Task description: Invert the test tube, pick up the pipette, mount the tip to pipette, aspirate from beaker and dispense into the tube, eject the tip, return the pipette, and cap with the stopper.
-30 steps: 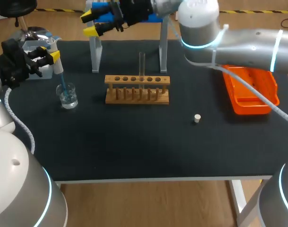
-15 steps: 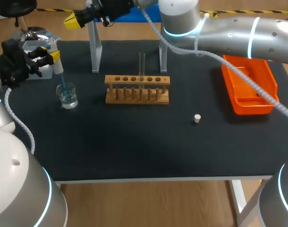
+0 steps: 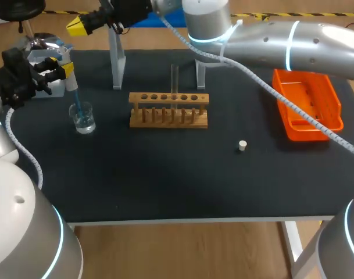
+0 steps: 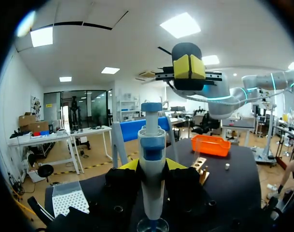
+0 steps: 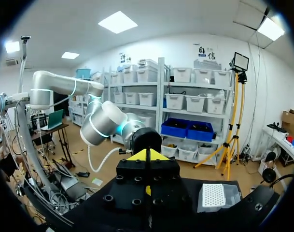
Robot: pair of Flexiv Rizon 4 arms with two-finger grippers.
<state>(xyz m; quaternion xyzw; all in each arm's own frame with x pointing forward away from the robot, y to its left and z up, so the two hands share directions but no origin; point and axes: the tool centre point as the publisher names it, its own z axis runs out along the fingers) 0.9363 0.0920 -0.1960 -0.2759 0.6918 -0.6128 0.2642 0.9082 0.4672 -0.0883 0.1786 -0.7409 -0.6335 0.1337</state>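
A: 2 hands. What is your status?
B: Left hand [image 3: 56,66]: clamped on the pipette [image 4: 151,145], tip in the beaker [image 3: 83,118], counter [image 3: 165,180] left. Right hand [image 3: 78,25]: closed, empty, above the far edge. Test tube [image 3: 174,78]: upright in rack [image 3: 168,111]. Risk: if you lift the pipette crooked, you may tip the beaker.

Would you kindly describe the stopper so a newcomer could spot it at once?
On the black table, find the wooden test tube rack and the orange tray. The stopper lies between them, nearer the front edge: a small pale plug, touching nothing.
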